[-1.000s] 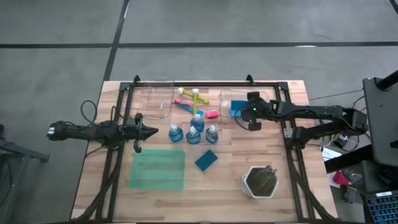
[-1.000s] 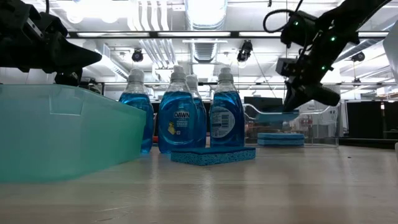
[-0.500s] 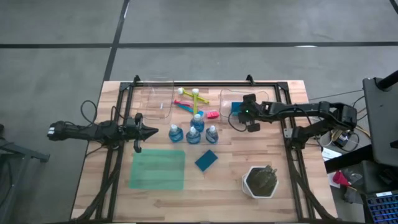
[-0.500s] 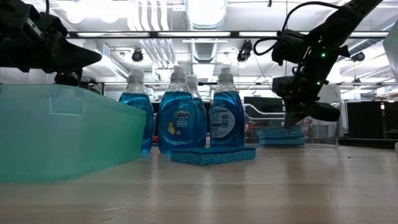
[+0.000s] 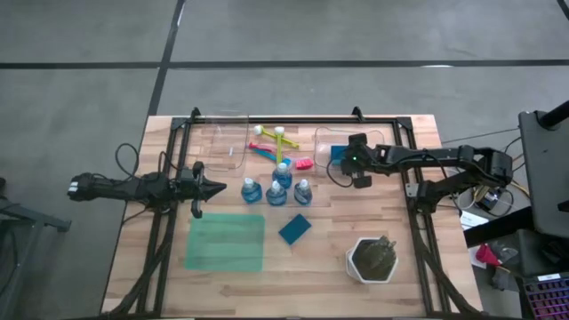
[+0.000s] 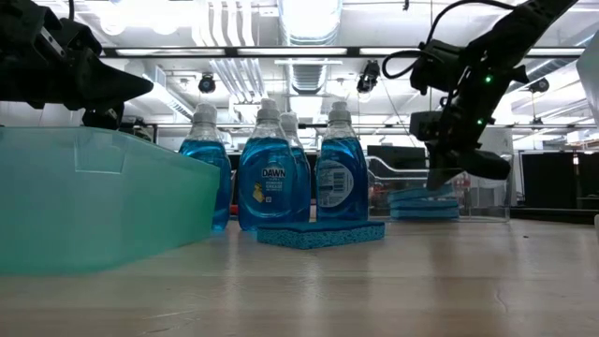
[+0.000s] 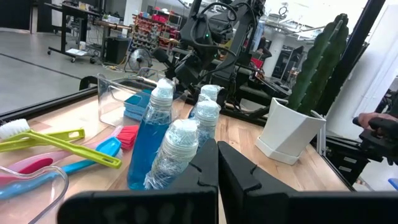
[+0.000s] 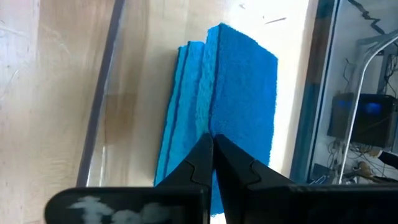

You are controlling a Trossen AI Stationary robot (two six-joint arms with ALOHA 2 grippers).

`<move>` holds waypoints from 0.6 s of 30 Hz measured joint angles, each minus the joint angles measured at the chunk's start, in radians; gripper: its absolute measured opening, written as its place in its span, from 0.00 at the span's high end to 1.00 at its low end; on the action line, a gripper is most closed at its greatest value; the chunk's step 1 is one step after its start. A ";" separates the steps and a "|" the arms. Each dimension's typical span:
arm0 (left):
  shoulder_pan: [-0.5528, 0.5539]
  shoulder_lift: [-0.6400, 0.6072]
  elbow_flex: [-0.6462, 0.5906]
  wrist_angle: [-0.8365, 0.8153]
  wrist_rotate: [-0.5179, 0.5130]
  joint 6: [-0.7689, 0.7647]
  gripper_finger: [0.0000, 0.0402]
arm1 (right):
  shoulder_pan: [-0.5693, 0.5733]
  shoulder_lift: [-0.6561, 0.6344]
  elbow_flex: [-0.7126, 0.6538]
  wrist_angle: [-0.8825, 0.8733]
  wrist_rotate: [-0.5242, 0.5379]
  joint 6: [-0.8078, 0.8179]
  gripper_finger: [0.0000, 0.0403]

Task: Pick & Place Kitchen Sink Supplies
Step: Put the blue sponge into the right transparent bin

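High view hides my right gripper (image 5: 336, 161) fingertips over the clear bin (image 5: 382, 135), beside the bottles (image 5: 276, 188); my left gripper (image 5: 220, 188) waits clenched. Low view shows sponges (image 6: 423, 203) stacked behind them. Right wrist view shows clenched fingers (image 8: 200, 163) pinching the top sponge

Only 1 readable text: "DAWN", white letters on blue label of the front dish soap bottle (image 6: 272, 179), low view. Bottle next to it (image 6: 340, 178) shows back label w/ small print, not readable. Nothing else legible.
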 joint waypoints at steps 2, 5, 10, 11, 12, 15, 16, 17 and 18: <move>0.000 0.000 0.000 0.000 0.000 0.000 1.00 | 0.000 0.002 0.000 0.000 0.000 0.007 0.98; 0.000 0.000 0.000 0.000 0.000 0.000 1.00 | 0.000 0.003 0.000 0.000 0.000 0.017 0.98; 0.000 0.000 0.000 0.000 0.000 0.000 1.00 | 0.000 0.003 0.000 0.000 0.000 0.018 0.96; 0.000 0.000 0.000 0.000 0.000 0.000 1.00 | 0.000 0.003 0.000 0.000 0.000 0.019 0.95; 0.000 0.000 0.000 0.000 0.000 0.000 1.00 | 0.000 0.003 0.000 0.000 0.000 0.025 0.93; 0.000 0.000 0.000 0.000 0.000 0.000 1.00 | 0.000 0.003 0.000 0.000 0.000 0.043 0.86; 0.000 0.000 0.000 0.000 0.000 0.000 1.00 | 0.000 0.003 0.000 0.000 0.000 0.052 0.84; 0.000 0.000 0.000 0.000 0.000 0.000 1.00 | 0.000 0.003 0.000 0.001 0.000 0.059 0.82; 0.000 0.000 0.000 0.000 0.000 0.000 1.00 | 0.000 0.003 0.000 0.002 0.000 0.061 0.79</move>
